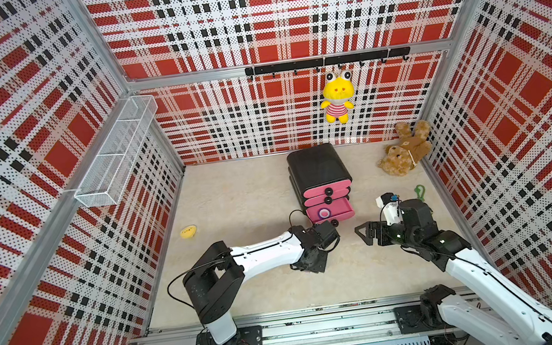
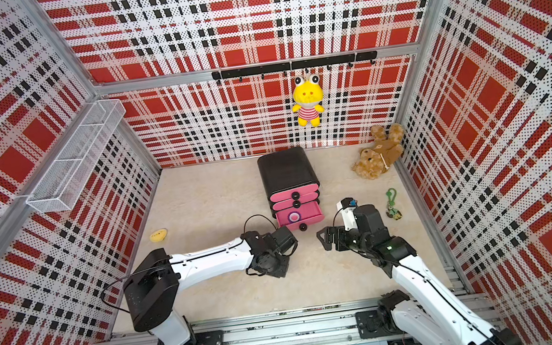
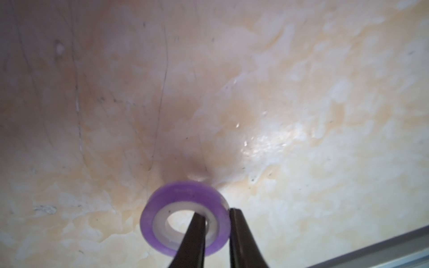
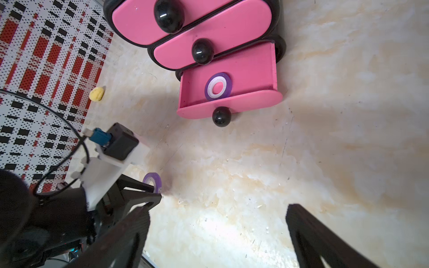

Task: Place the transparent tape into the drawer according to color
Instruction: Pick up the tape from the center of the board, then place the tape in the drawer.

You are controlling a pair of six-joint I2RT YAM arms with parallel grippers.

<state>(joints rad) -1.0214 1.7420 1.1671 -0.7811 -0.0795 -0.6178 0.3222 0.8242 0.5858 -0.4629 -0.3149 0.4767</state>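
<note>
- Left wrist: left tool pinches purple tape roll wall, one finger through hole; roll tilted, hole facing camera.
- Second purple roll flat in open bottom drawer.
- Right tool wide, empty.
- Top views: held roll hidden.

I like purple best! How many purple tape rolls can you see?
2. One purple roll lies flat in the open bottom drawer; the second purple roll is pinched by the left gripper. More could hide inside the closed drawers.

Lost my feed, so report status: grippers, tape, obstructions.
Left gripper shut on purple roll, one finger through its core. Right gripper open, empty. Second purple roll already in open bottom drawer. Nothing blocking drawer.
</note>
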